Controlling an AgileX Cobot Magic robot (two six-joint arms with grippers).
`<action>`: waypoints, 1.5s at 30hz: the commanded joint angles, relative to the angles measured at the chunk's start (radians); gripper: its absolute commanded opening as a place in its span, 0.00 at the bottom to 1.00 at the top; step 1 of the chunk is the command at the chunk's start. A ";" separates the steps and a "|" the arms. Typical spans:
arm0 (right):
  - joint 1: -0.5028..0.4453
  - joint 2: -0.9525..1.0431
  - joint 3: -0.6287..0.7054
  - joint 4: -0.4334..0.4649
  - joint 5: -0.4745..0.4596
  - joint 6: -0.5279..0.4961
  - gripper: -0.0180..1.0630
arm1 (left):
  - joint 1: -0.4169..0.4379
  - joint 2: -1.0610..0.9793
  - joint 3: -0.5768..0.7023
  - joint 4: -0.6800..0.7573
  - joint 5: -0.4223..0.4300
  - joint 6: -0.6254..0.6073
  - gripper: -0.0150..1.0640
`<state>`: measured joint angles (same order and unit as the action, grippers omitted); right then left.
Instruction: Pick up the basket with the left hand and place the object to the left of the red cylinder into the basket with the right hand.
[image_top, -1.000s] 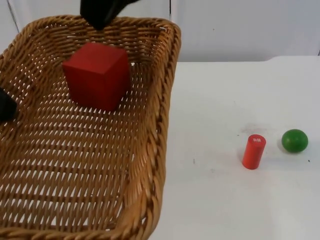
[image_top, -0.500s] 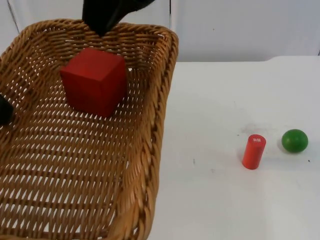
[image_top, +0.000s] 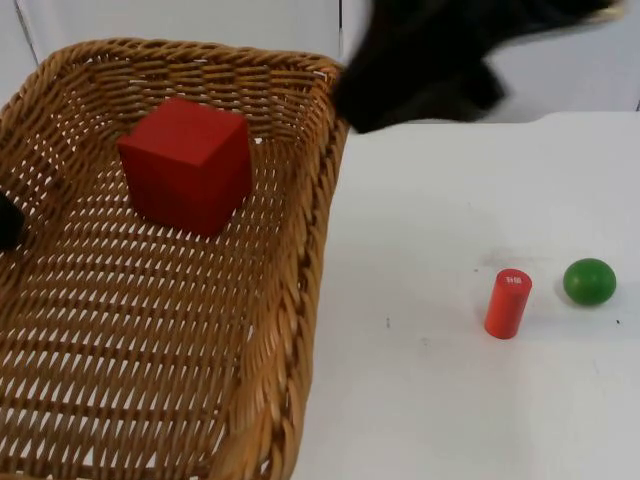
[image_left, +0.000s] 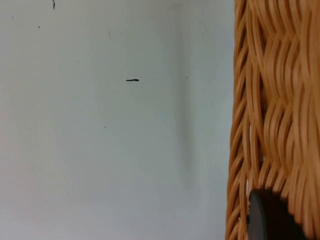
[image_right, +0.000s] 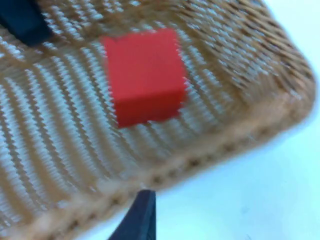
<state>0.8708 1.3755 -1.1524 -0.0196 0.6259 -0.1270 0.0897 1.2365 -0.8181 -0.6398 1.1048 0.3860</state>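
A woven wicker basket (image_top: 322, 210) is held up at the left, its wall close in the left wrist view (image_left: 272, 100). My left gripper (image_top: 8, 222) is shut on its left rim, one fingertip (image_left: 270, 220) pressed against the weave. A red cube (image_top: 185, 165) lies inside the basket toward its far end, also seen from the right wrist (image_right: 145, 75). The red cylinder (image_top: 508, 303) stands on the white table at the right. My right gripper (image_top: 375, 105) is a dark blur just beyond the basket's far right corner, above the table and holding nothing.
A green ball (image_top: 589, 281) rests just right of the red cylinder. Bare white table (image_top: 420, 400) stretches between the basket and the cylinder. The grey partition wall (image_top: 250, 25) closes off the back.
My right arm has swung from above the cube out over the basket's right rim toward the right. The basket has shifted slightly left; the cube stays inside it.
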 joint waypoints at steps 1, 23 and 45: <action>-0.039 -0.076 0.068 0.000 -0.044 0.007 0.86 | 0.002 -0.010 -0.002 -0.030 0.000 0.005 0.01; -0.058 -0.356 0.130 -0.002 0.081 0.000 0.86 | 0.002 0.015 -0.002 -0.032 -0.040 0.033 0.01; -0.058 -0.356 0.172 -0.002 0.031 0.000 0.86 | 0.002 0.261 -0.008 -0.139 -0.199 0.203 0.01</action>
<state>0.8169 1.0249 -0.9856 -0.0196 0.6609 -0.1252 0.0897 1.4542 -0.8181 -0.7020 0.9268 0.5442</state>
